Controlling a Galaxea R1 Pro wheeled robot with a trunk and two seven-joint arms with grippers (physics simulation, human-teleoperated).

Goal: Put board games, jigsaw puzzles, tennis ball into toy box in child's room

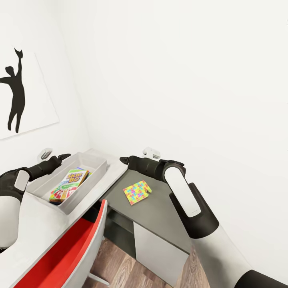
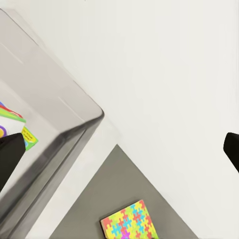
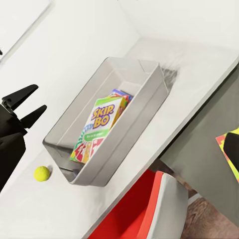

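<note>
Red chair (image 1: 68,256): nearest, tucked under the worktop (image 1: 36,224).
Toy box (image 1: 94,174): on the worktop; SKIP-BO game (image 1: 71,183) lies inside over other boxes.
Tennis ball (image 3: 42,173): just beside the toy box.
Jigsaw puzzle (image 1: 137,192): on the dark cabinet (image 1: 160,216) beside the toy box.
Left gripper (image 1: 64,157): over the toy box rim, jaws parted, empty.
Right gripper (image 1: 123,160): beyond the puzzle, empty; jaw gap unclear.
Advice: lower squarely over the puzzle's edge.
Hidden: games beneath SKIP-BO.

Beneath the SKIP-BO box (image 1: 70,183) inside the toy box (image 1: 95,175), another game is mostly hidden. Beside the toy box, the jigsaw puzzle (image 3: 228,148) is partly covered by a dark fingertip
</note>
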